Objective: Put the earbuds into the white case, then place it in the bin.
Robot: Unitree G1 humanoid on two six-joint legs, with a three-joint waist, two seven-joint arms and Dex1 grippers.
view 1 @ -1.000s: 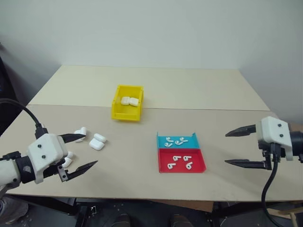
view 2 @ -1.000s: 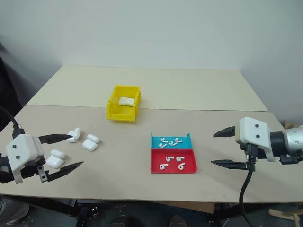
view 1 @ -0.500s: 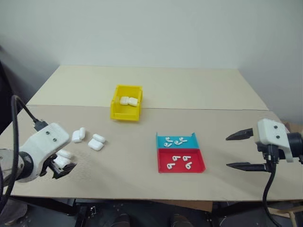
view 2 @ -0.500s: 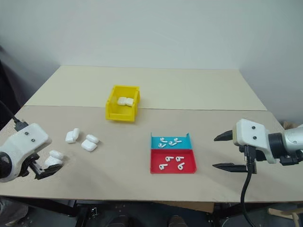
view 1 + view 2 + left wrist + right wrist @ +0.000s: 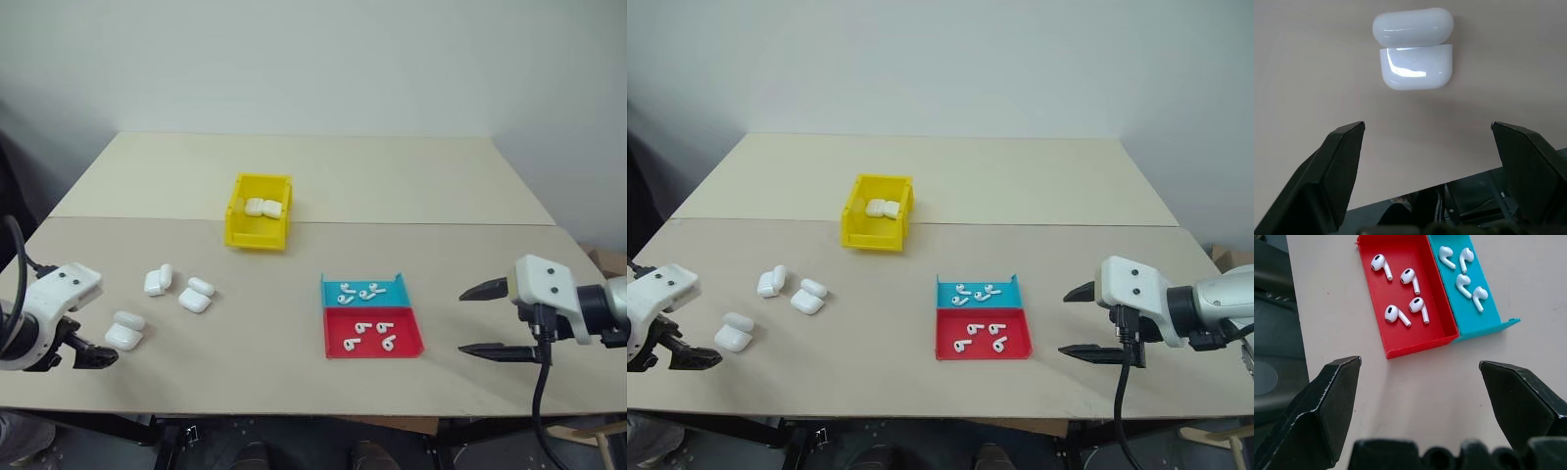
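case (image 5: pixel 1413 48) lies just ahead of left pincer (image 5: pixel 1427 147) | pincer spread wide, empty | right pincer (image 5: pixel 482 319) agape beside tray (image 5: pixel 373 315)

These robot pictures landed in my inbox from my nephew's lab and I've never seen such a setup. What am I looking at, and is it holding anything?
It is a humanoid robot with two arms, each ending in two black fingers. The two wide pictures come from cameras in its head, looking down over a table. The close-ups come from cameras on each wrist, looking along that arm's fingers.

On the table: a yellow bin with white cases inside, three open white cases near the left gripper, and a red-and-blue tray holding eight earbuds, four per half.

The left wrist view looks down on the nearest open case; the right wrist view on the tray. Both the left gripper and the right gripper are open and hold nothing.
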